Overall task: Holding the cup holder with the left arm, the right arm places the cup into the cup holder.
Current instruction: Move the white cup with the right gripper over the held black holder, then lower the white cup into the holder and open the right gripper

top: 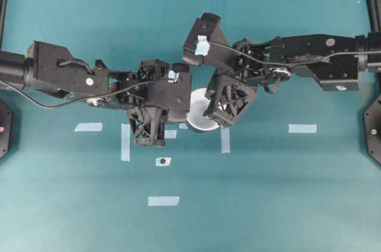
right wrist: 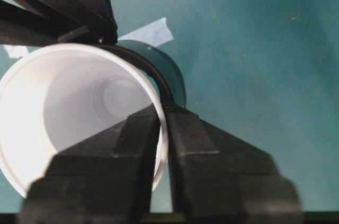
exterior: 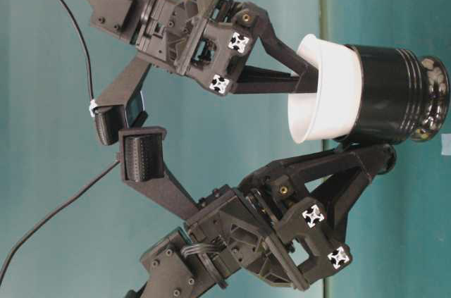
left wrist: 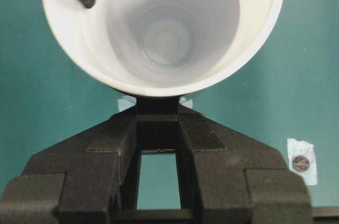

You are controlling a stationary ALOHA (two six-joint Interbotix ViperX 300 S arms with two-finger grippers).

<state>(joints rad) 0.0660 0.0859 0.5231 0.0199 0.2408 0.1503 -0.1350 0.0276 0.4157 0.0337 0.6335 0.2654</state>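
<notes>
Sitting inside the cup holder (exterior: 394, 94) clamped by the left fingers (left wrist: 153, 134), the cup (exterior: 328, 90) has its rim between the right fingers (right wrist: 140, 139), slightly apart.

The white tapered cup (exterior: 325, 90) sits base-first inside the glossy black cup holder (exterior: 394, 94), rim protruding.

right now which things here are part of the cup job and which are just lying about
Part of the job:
cup
cup holder
left gripper
right gripper

Lying about:
tape strips
small dark disc on tape
</notes>
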